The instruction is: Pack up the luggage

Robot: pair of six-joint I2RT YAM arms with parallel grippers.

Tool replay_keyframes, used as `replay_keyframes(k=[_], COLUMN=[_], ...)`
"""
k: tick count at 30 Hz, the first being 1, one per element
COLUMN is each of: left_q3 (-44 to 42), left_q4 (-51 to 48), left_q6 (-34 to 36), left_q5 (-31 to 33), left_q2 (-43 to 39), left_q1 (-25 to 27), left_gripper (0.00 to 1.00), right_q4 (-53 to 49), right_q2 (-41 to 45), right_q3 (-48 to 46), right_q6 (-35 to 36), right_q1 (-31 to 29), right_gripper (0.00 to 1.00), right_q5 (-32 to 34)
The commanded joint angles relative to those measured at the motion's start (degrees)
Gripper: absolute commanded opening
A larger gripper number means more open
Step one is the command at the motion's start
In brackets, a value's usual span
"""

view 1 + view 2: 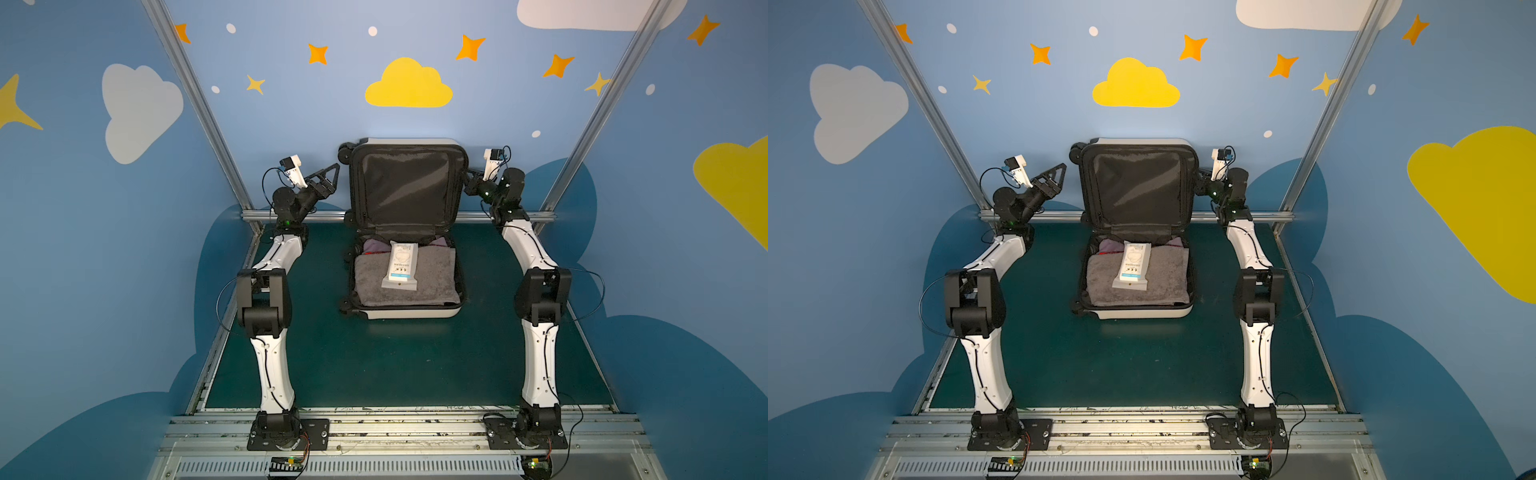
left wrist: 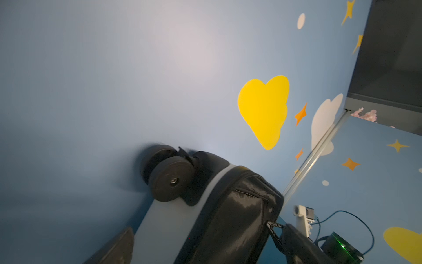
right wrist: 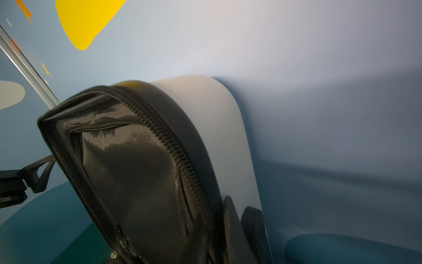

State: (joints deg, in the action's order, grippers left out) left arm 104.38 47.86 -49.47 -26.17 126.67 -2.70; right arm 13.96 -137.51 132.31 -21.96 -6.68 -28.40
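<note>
Cloud-painted blue walls (image 1: 286,116) surround a green mat (image 1: 374,365).

Both top views look down from high behind the arm bases over the whole bench (image 1: 374,365); wrist cameras closely flank the luggage (image 2: 239,217) lid from opposite sides.

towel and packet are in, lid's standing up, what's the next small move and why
Probably tip the luggage lid forward toward the base: the right gripper looks pinched on its right rim, the left gripper hangs open beside the left rim, and the towel and packet already lie inside.
</note>
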Motion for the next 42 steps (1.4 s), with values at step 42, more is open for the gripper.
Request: replay_keyframes(k=[42], left_q3=[27.07], left_q4=[-22.46], left_q6=[5.44], left_q5=[-4.28], left_q2=[20.64], left_q1=[3.4], left_gripper=[0.99], right_q4=[3.39], right_q2=[10.28], right_q3=[-13.04], right_q6=[-2.03], right_q1=[-3.96], right_gripper=[0.0], right_q5=[-7.37])
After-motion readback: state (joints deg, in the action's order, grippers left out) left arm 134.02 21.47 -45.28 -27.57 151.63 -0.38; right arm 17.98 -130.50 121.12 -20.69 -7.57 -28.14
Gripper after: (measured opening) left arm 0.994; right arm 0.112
